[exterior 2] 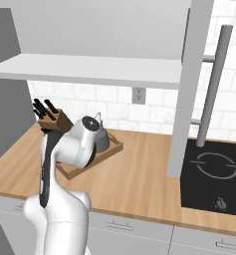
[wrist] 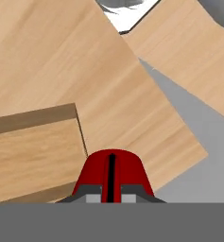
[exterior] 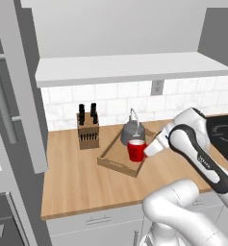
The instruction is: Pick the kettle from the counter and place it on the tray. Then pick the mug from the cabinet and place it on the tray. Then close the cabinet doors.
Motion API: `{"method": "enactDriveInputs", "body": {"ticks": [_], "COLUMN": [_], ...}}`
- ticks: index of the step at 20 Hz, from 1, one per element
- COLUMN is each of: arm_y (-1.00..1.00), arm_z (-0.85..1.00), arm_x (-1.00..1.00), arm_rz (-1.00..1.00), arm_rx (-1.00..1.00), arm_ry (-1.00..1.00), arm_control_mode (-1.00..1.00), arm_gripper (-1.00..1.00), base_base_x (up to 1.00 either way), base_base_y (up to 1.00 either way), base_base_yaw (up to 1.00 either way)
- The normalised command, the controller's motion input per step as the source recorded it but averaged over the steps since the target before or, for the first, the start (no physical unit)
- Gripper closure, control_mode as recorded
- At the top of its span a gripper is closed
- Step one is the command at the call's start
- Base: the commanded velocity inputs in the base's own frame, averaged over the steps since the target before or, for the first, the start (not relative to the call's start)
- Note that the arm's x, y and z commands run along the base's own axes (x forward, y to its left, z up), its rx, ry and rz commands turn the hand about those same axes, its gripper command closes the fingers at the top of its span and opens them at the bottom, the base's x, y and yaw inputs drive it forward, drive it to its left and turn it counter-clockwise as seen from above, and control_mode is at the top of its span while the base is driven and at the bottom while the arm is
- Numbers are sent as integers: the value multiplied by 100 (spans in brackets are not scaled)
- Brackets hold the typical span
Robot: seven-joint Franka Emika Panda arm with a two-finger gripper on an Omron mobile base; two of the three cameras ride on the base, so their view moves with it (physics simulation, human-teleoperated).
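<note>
Kettle (exterior: 133, 130) placement is judged complete: the dark grey vessel is seen standing inside the tray (exterior: 111, 164), toward the tray's far end. Just in front of the kettle, over the tray's near end, the red mug (exterior: 136, 150) is held by the gripper (exterior: 149, 149), whose fingers are clamped together on the mug's wall, as the hand view suggests with the red body pinched right at the fingertips. Whether the mug's base is already touching the tray floor cannot be told. The second step is therefore judged nearly done, with release outstanding. The cabinet doors are left open, so the closing step is judged untouched; the left door (exterior: 19, 86) stands to the left of the tray and the right door (exterior 2: 194, 84) to its right. Counted: one kettle, one mug, one tray, two doors, and one knife block (exterior: 88, 129) on the counter (exterior: 77, 182) left of the tray.
</note>
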Motion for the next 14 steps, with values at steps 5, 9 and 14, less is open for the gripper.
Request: {"method": "enactDriveInputs", "body": {"ticks": [5, 9, 14], "arm_y": [0, 0, 0], "arm_z": [-22, -36, -44], "arm_x": [55, 51, 37], "arm_rz": [8, 10, 15], "arm_rx": [-6, -6, -10], "arm_ry": [-14, -12, -8], "arm_control_mode": [-100, -100, -100], "arm_gripper": [100, 100, 100], "base_base_x": [0, 0, 0], "base_base_y": [0, 0, 0], "base_base_yaw": [0, 0, 0]}}
